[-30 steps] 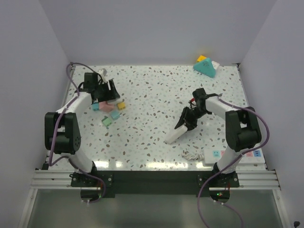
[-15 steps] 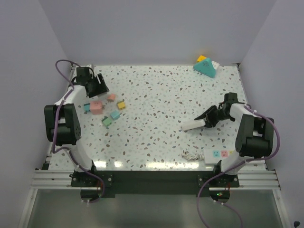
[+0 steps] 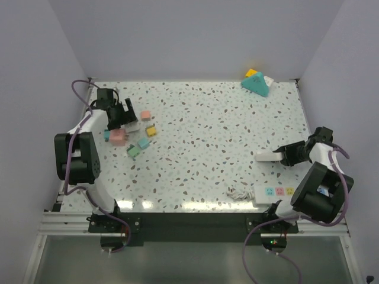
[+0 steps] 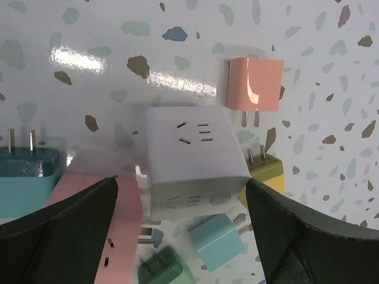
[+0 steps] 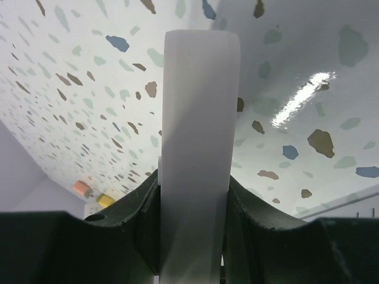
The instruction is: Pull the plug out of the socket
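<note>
White hard-plastic cube socket (image 4: pixel 192 151), its face unplugged, lies on the speckled table (image 4: pixel 89 35) between the wide, empty jaws of your left gripper (image 4: pixel 180 183), coloured plugs (image 4: pixel 256 84) around it. Likely light, rigid, slick: hold flat sides. Your right gripper (image 5: pixel 193 177) clamps a white plastic bar (image 5: pixel 198 89).

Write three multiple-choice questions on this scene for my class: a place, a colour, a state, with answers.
1. Where does the teal wedge lie? A far right corner of the table; B near left corner; C centre.
2. What colour is the socket cube between the left gripper's fingers? A white; B red; C black.
3. The right gripper is: A open and empty; B shut on a white bar; C holding a red ball.
Answers: 1 A, the top view shows it there; 2 A, the left wrist view shows white; 3 B, fingers press both its sides.
</note>
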